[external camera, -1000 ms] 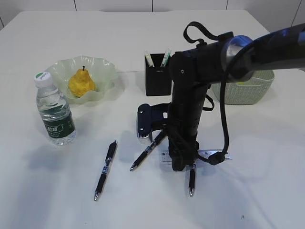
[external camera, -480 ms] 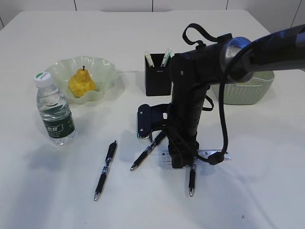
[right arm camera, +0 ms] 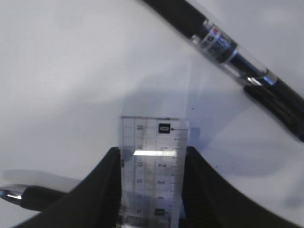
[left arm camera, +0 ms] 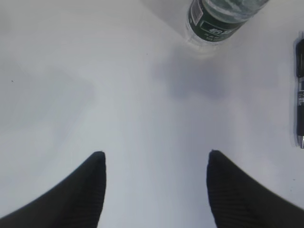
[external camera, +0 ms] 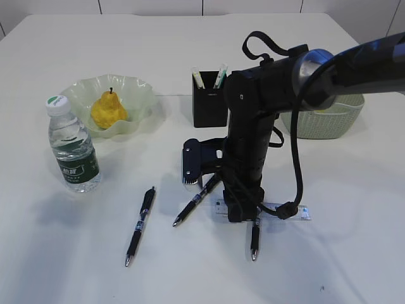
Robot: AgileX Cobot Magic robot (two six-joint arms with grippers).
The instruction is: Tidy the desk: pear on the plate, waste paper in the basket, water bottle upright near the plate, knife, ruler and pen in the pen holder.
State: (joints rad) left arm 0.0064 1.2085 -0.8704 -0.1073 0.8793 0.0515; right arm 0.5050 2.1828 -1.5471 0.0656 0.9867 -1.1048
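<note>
- The left gripper [left arm camera: 154,190] hangs with its jaws apart over bare desk [external camera: 63,253], near the upright water bottle [external camera: 72,147].
- The right gripper [right arm camera: 152,183] has its jaws against both long edges of the clear ruler [right arm camera: 153,161], which lies flat; lift straight up, squarely.
- Pens [external camera: 140,225] crowd both sides; the pen holder [external camera: 209,101] lies behind.
</note>
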